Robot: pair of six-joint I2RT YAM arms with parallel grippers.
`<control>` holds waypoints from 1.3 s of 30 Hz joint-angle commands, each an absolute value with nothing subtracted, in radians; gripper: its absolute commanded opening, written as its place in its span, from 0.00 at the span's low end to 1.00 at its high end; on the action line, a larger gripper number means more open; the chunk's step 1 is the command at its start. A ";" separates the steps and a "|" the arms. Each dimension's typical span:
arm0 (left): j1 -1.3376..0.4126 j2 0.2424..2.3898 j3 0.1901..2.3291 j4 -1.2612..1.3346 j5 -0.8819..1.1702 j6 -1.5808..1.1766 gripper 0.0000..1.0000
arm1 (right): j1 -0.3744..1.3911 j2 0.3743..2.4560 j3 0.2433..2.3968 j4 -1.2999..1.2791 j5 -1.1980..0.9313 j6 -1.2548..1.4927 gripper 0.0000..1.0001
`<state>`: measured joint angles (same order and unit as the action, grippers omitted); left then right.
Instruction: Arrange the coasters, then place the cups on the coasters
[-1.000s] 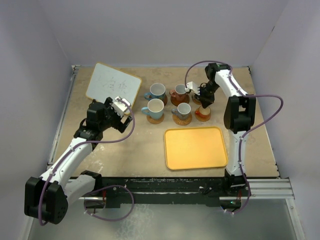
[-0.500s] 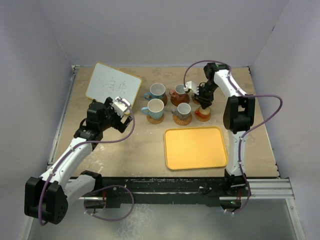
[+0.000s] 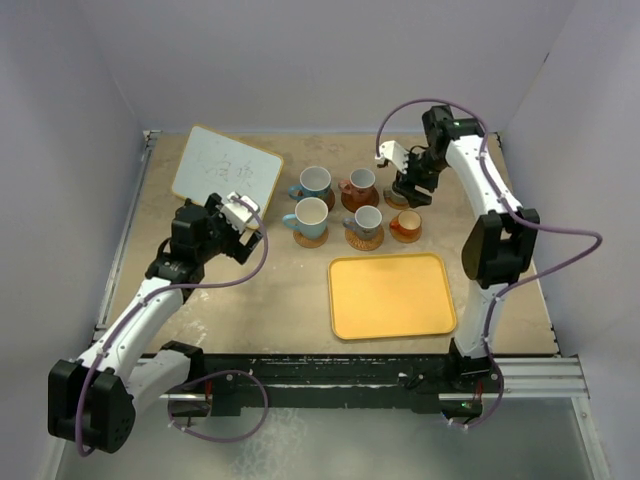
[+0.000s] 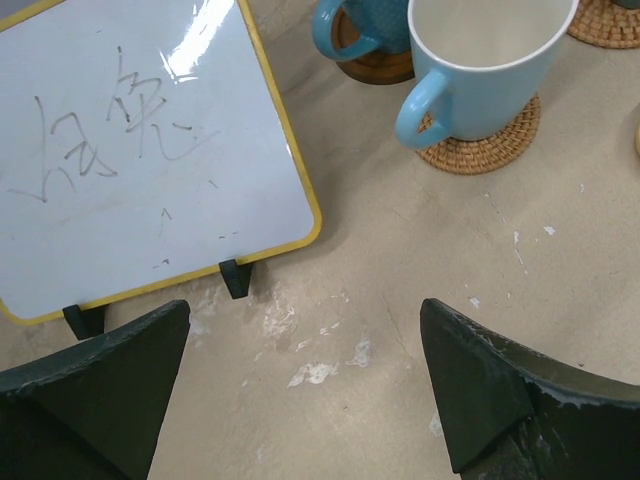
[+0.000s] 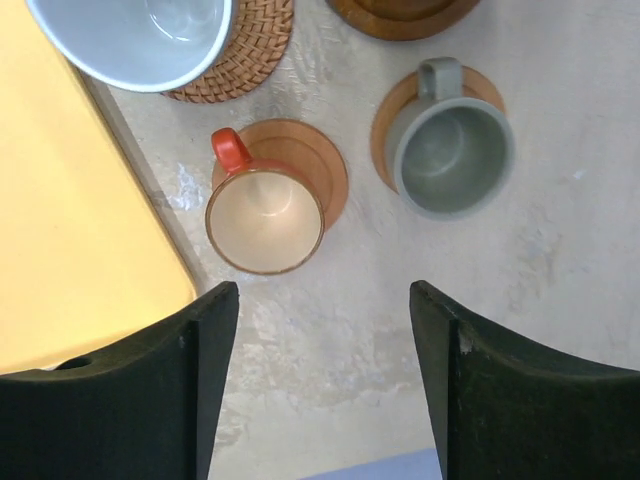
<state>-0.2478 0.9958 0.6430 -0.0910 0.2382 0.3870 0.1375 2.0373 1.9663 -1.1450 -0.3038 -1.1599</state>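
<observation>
Six cups stand on coasters in two rows behind the yellow tray. In the right wrist view a grey cup [image 5: 450, 155] sits on a wooden coaster [image 5: 392, 100], and an orange cup [image 5: 265, 220] sits on another coaster [image 5: 310, 165]. My right gripper [image 5: 322, 295] hangs open above them with nothing between its fingers; from above the right gripper [image 3: 408, 185] partly hides the grey cup. A light blue cup [image 4: 480, 60] rests on a woven coaster [image 4: 490, 150]. To the left of the cups my left gripper [image 4: 305, 310] is open over bare table, also seen from above [image 3: 235, 215].
A yellow tray [image 3: 390, 295] lies in front of the cups. A small whiteboard [image 3: 226, 167] with a yellow rim stands at the back left, close to my left gripper. Grey walls close in the table on three sides.
My right gripper has opened, let go of the grey cup on its coaster and lifted away, straight up. The left arm has barely moved.
</observation>
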 commanded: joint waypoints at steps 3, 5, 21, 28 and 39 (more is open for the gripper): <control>-0.234 0.949 0.663 -0.031 0.133 0.393 0.93 | 0.142 1.862 1.895 -1.101 -0.282 -1.028 0.75; -0.233 0.939 0.666 -0.018 0.085 0.390 0.93 | 0.143 1.798 1.845 -1.058 -0.254 -0.991 0.77; -0.229 0.920 0.765 0.036 -0.276 0.332 0.93 | 0.142 1.299 1.434 -0.671 -0.052 -0.560 1.00; -0.229 0.925 0.861 -0.039 -0.247 0.358 0.94 | 0.141 1.207 1.379 -0.672 0.059 -0.374 1.00; -0.229 0.859 0.809 0.054 -0.225 0.240 0.93 | 0.140 1.063 1.159 -0.531 0.195 -0.207 1.00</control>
